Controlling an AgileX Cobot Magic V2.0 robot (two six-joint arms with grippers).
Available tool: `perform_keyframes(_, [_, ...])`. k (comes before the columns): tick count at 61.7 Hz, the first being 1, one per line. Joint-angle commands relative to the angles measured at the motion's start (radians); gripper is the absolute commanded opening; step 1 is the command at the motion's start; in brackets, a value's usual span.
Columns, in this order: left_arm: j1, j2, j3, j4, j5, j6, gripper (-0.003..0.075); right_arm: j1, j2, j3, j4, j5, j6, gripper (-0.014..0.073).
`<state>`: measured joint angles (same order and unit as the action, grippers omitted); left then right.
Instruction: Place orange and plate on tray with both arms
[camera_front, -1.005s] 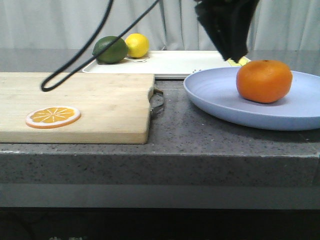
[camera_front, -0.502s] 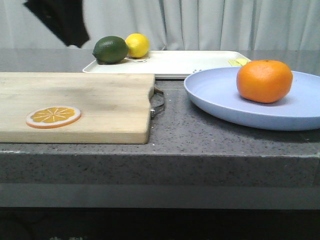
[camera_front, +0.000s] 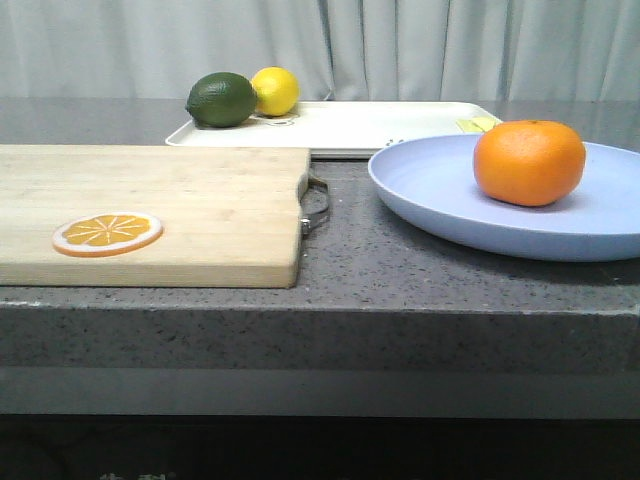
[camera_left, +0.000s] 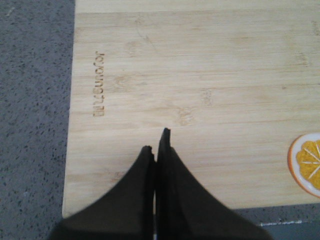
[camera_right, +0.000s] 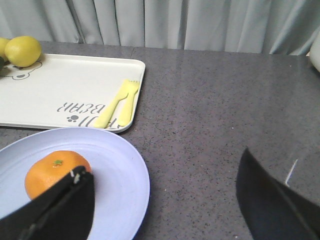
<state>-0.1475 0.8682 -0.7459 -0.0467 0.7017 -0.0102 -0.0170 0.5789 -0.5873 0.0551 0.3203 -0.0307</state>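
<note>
Front view: cutting board (camera_front: 150, 210) beside plate (camera_front: 520, 205), orange (camera_front: 529, 161) aboard.

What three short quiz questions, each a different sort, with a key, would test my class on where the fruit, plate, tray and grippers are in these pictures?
1. True or false: the orange lies on the plate.
2. Which fruits sit on the tray? A) lime and lemon B) orange and lemon C) none
3. Fill in: the left gripper is shut above the ____.

Key: 1 true. 2 A. 3 cutting board; the right gripper is open near the plate.
</note>
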Motion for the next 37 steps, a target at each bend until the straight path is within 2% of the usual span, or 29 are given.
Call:
perform_keyframes(1, [0.004,-0.16,0.087,-0.018,-0.128,-0.008,-0.0018,-0.002,0.008,-0.033,0.0,-0.082,-0.002,0.0591])
perform_keyframes(13, [0.004,-0.507,0.262,-0.02,-0.166,-0.008,-0.0018,-0.002,0.008,-0.033,0.0,-0.082,-0.002,0.0591])
perform_keyframes(24, [0.004,-0.764,0.336,-0.022,-0.236,-0.008,-0.0018,-0.002,0.008,-0.033,0.0,-0.082,-0.002,0.0591])
perform_keyframes(37, [0.004,-0.872,0.371,-0.022,-0.297,-0.008,-0.0018,-0.002,0.008,-0.033,0.0,-0.067,-0.002,0.0591])
